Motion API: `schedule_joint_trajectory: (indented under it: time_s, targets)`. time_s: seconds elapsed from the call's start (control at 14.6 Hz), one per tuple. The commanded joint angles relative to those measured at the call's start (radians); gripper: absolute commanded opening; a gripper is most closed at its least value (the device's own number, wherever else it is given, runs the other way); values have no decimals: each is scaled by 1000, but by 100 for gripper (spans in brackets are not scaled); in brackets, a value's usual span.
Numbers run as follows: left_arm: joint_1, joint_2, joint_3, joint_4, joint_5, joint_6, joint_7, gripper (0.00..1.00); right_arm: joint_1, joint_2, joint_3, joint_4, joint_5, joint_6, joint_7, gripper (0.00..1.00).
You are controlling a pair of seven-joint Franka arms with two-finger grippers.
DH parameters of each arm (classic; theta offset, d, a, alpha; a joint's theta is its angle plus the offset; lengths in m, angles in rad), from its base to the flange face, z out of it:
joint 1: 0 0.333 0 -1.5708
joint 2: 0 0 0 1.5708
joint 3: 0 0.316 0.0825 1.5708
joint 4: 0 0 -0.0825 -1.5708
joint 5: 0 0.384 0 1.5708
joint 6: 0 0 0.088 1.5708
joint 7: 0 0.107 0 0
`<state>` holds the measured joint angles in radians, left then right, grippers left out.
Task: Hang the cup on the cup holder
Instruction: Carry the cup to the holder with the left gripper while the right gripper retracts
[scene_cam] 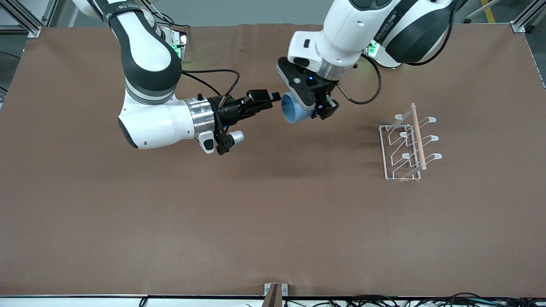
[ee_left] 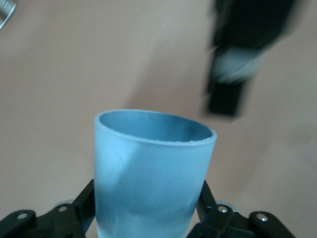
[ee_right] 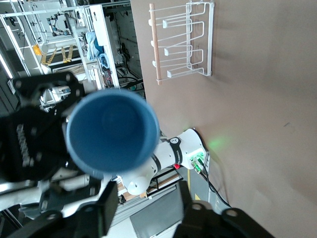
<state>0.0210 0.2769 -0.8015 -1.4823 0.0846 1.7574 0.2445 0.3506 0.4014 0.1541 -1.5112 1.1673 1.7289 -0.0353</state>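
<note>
Left claw [scene_cam: 308, 108] clamps the cup [scene_cam: 294, 110]; right claw [scene_cam: 273, 99] open beside it.

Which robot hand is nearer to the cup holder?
Left. The left hand, gripping the cup, hangs above the table toward the cup holder; the right hand, released, is farther off.

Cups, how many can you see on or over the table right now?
1: the cup, held in the left gripper over the table's middle, beside the right gripper. None hangs on the cup holder.
</note>
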Motion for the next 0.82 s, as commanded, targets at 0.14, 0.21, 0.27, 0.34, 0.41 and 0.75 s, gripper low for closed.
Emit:
schedule_joint_trajectory:
  time_s: [0.14,0.21,0.27,0.34,0.41,0.75]
  targets:
    - [72,-4,1,17,197,-195,1,32,-9,-61,-19,-26,-188,-12,6,100]
    - [86,4,1,14,255,-217,19,32,-21,-81,-21,-29,-306,-12,8,100]
    - [94,8,2,11,298,-232,45,32,-36,-114,-19,-41,-422,-12,24,100]
    - [117,10,2,7,337,-255,68,32,-50,-153,-19,-52,-520,-14,53,100]
    - [134,16,2,2,383,-289,94,32,-85,-180,-19,-67,-566,-17,64,100]
    - [188,30,4,-105,688,-329,260,33,-226,-288,-19,-109,-768,-83,61,100]
